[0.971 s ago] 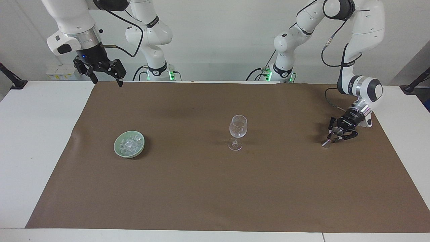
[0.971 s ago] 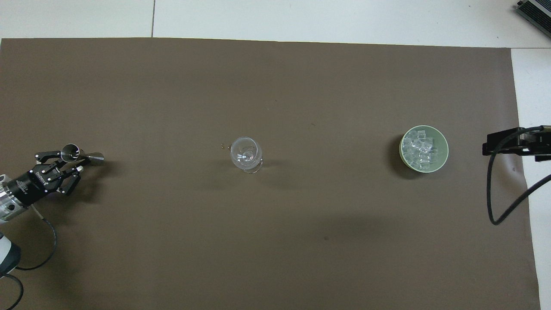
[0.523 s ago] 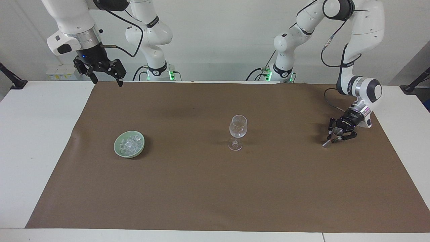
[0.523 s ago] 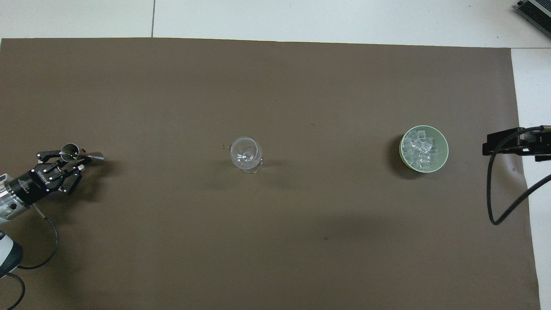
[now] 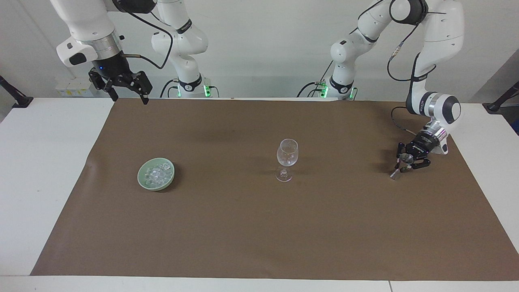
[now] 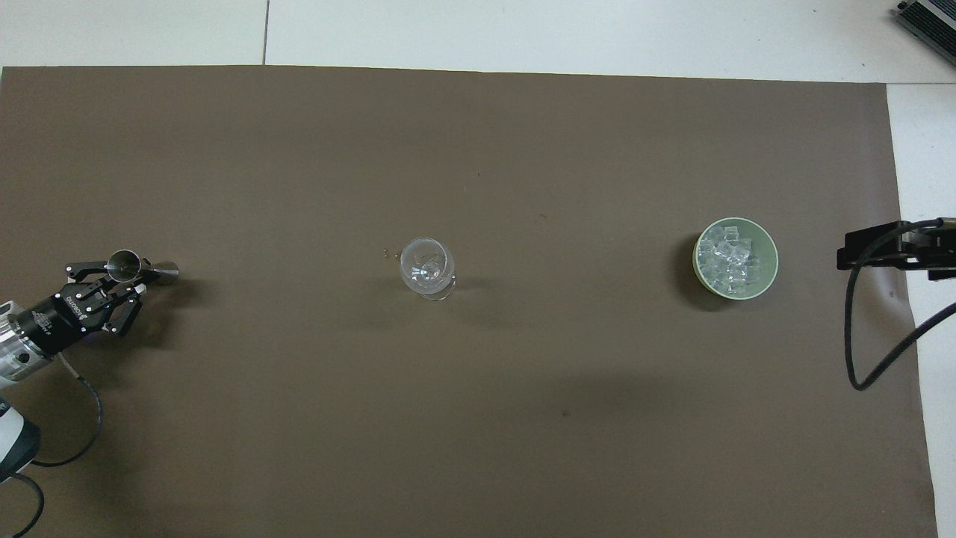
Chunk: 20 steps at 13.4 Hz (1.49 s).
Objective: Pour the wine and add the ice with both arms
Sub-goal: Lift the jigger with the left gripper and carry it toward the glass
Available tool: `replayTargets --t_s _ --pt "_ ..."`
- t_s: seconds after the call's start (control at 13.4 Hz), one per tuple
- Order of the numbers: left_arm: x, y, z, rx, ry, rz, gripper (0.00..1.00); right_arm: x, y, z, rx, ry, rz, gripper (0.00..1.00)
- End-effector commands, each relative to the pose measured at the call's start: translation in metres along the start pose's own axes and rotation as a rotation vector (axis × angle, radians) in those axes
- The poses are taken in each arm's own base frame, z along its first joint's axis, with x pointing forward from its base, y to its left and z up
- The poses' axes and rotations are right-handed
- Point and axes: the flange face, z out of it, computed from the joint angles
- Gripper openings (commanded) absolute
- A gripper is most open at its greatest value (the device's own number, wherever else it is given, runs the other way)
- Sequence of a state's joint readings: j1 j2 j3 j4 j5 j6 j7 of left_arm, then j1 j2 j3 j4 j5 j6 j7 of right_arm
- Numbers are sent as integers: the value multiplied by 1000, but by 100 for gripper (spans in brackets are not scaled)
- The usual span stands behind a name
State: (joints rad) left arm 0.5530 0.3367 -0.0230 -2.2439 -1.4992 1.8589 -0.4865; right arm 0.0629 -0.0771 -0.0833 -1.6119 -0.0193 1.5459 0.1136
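ice [image 5: 158, 173] sits in my green bowl [image 5: 142, 181] toward the right arm's end. my left gripper [image 5: 402, 166] clamps a tilted metal measuring cup [image 5: 401, 164]; my right gripper [image 5: 129, 97] waits, fingers wide, above the mat's [image 5: 259, 227] edge.

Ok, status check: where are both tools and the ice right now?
Left tool shut on the metal jigger, low at its end of the mat. Right tool open, waiting high. Ice in green bowl; glass unobstructed.
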Motion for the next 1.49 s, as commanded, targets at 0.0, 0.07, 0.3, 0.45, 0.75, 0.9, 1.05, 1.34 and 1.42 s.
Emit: replayTargets --t_s 0.0,0.07,0.3,0.45,0.75,0.9,1.05,1.34,1.42 --pt "1 4 6 -16 2 4 0 -7 0 0 3 4 -16 100" --pt "1 4 8 -23 -4 2 0 -7 1 -1 3 5 -15 100" --pt "-3 4 14 -25 -15 3 0 -7 1 -1 3 5 -15 100" --pt "-11 4 24 -22 -28 10 0 -7 0 -1 3 5 -16 100" --pt "-35 2 54 -20 -43 22 0 -7 0 -1 3 5 -16 100" --pt "-50 -1 75 -11 -31 39 0 -7 2 -1 3 5 -13 100" --pt "-65 -2 93 -7 -28 41 0 -7 0 0 3 4 -16 100" --pt "-97 -3 128 -5 -5 19 0 -7 0 -1 3 5 -16 100" --pt "-113 -5 139 13 -15 53 0 -7 2 0 3 4 -13 100"
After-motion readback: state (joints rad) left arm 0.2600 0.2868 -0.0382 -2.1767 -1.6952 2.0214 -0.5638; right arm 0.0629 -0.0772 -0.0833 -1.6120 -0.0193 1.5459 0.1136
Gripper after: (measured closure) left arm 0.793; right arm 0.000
